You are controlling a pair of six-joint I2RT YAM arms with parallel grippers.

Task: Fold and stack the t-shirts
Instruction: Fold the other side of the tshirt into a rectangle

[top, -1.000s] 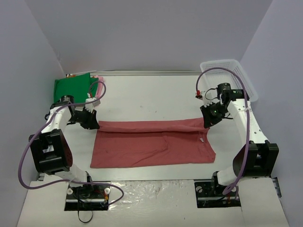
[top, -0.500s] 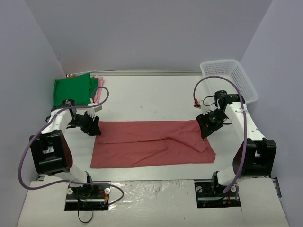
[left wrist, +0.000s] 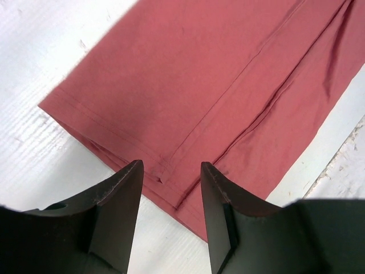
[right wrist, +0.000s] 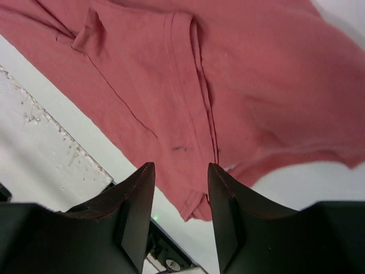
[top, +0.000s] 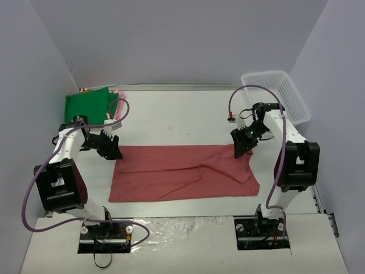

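a white mesh basket (top: 274, 81) sits at the table's (top: 182, 117) far right corner.

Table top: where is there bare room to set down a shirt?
Free: the far strip between the green shirt and the basket, beyond the red shirt. Crowded: the red shirt's far corners, below the left end effector and right end effector.

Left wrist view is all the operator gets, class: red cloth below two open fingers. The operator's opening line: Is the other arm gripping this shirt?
Observer: No, the right gripper hangs open above the red shirt's right end, gripping nothing.
Operator: How does the shirt lie?
Observer: Flat, as a wide band across the table.
Operator: Any other shirts?
Observer: A green shirt lies folded at the far left corner.
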